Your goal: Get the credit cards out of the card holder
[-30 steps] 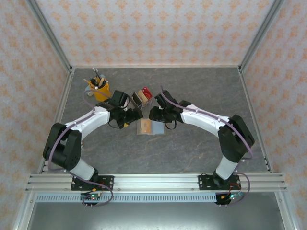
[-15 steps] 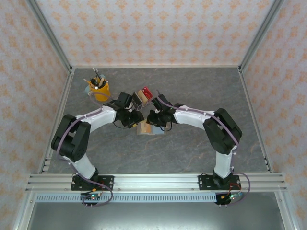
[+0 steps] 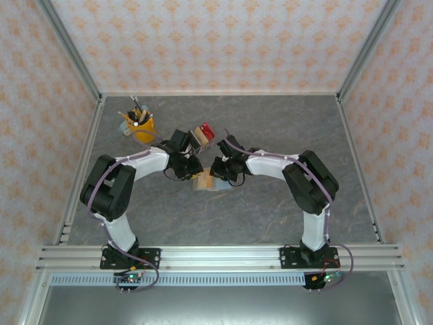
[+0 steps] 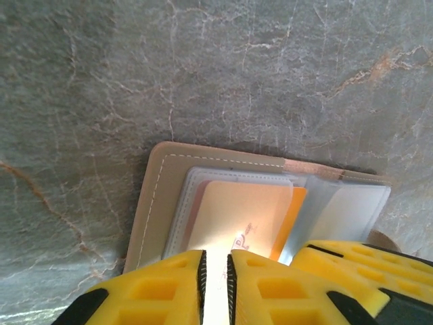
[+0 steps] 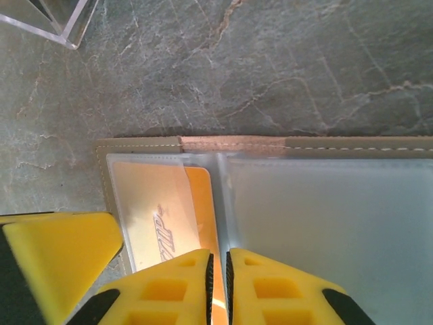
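Jaws of left gripper (image 4: 216, 261) nearly met on card (image 4: 237, 217); right gripper (image 5: 218, 261) still part open just above holder (image 5: 325, 203). Pull needed to run flat, along the pocket.

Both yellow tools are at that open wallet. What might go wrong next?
The left tool is shut over the orange credit card, which sits in a clear sleeve; it may grip the sleeve as well and drag the whole card holder.
The right tool is still part open over the holder's middle, beside the card's edge; if it catches the card, the tools would fight each other.
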{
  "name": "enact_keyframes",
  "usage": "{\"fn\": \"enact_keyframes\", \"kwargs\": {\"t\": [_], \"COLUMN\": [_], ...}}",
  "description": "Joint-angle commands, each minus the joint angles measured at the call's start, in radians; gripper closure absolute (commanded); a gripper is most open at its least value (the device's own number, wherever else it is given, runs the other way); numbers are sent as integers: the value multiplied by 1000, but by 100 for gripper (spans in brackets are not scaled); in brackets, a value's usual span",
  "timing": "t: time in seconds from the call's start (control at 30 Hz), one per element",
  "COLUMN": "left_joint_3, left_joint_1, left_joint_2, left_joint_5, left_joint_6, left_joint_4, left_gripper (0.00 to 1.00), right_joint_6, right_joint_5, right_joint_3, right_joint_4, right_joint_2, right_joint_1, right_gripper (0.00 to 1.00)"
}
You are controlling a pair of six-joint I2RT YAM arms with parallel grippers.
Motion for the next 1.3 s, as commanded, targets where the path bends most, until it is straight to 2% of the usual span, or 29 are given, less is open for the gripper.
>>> {"fn": "enact_keyframes", "kwargs": {"t": [0.0,0.4,1.27], "left_joint_3": [15,4,-33], "left_joint_1": [-4,-4,-4], "left_joint_2": [21,46,56], "left_joint_5": [-24,-44,-56], "left_joint_6": [4,25,24], "left_joint_4": [-25,-46,-37], "left_gripper": [82,83,84], "right_joint_6": [9,3,19], "right_joint_5": [-17,-37,-163], "right_joint_3": [-2,-12,-77], "right_joint_4": [24,32,188], "right_joint_2": [23,41,48], "right_joint_1": [-6,-14,-36], "right_gripper": [84,84,84]}}
